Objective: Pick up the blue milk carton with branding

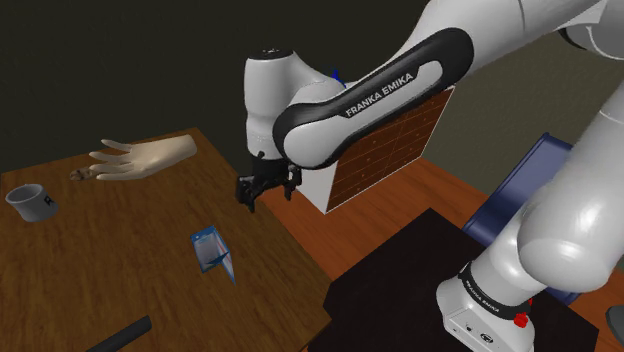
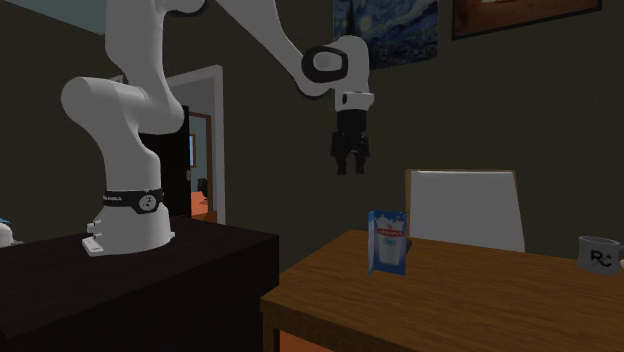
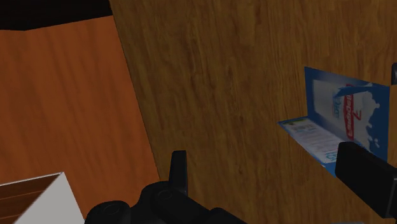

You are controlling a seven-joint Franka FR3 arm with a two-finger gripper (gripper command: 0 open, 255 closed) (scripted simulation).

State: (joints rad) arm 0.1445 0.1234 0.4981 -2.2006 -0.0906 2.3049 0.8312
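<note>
The gripper (image 1: pixel 265 190) hangs high over the table (image 1: pixel 100 275) edge, jaws wide and empty; the blue carton (image 1: pixel 212 250) stands upright on the table, well below and toward the shoulder view's left, outside the gap; a sideways shift likely precedes descent.

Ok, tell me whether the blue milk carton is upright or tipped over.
Upright. The milk carton stands on its base on the wooden table, top uppermost; the open gripper hangs apart from it.
</note>
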